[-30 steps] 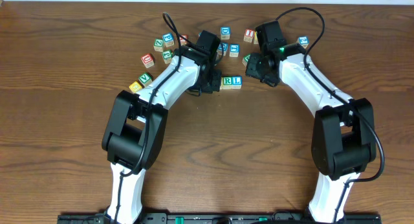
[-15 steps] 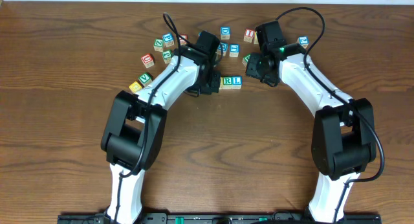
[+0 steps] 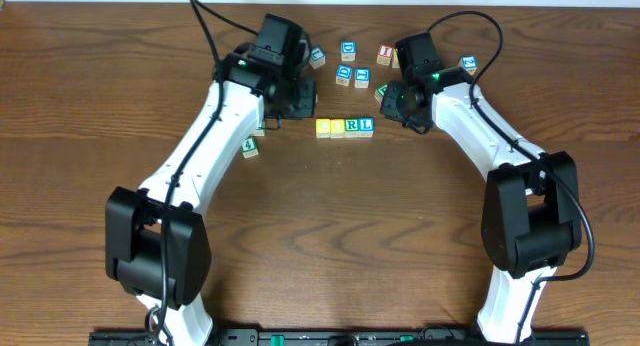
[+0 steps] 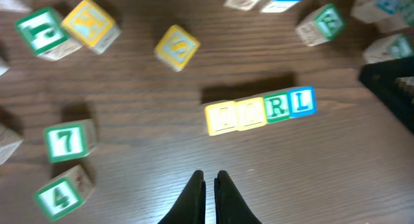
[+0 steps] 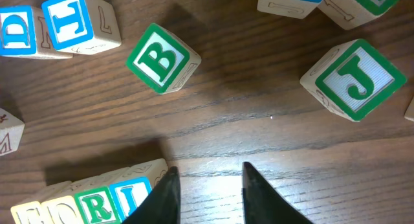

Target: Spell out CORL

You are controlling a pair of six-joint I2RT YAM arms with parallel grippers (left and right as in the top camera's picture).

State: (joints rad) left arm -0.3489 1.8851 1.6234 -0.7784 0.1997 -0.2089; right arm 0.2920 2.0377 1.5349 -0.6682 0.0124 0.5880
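Four cubes stand in a touching row in the middle of the table: two pale yellow-topped cubes (image 3: 323, 127) (image 3: 337, 127), the green R cube (image 3: 352, 126) and the blue L cube (image 3: 366, 125). The left wrist view shows the same row: yellow (image 4: 220, 118), yellow (image 4: 250, 112), R (image 4: 278, 106), L (image 4: 301, 101). My left gripper (image 4: 209, 177) is shut and empty, up and left of the row (image 3: 288, 106). My right gripper (image 5: 208, 175) is open and empty, just right of the L cube (image 5: 132, 195), its left finger close beside it.
Loose cubes lie behind the row: a green B (image 5: 160, 59), a green J (image 5: 354, 78), blue-lettered ones (image 3: 348, 51) and a red-lettered one (image 3: 385, 54). On the left lie a green 7 (image 4: 68, 140), a green 4 (image 3: 249, 146) and yellow cubes (image 4: 176, 47).
My left arm has swung up and left, away from the row, uncovering the two yellow cubes left of the R. The right arm has not moved.
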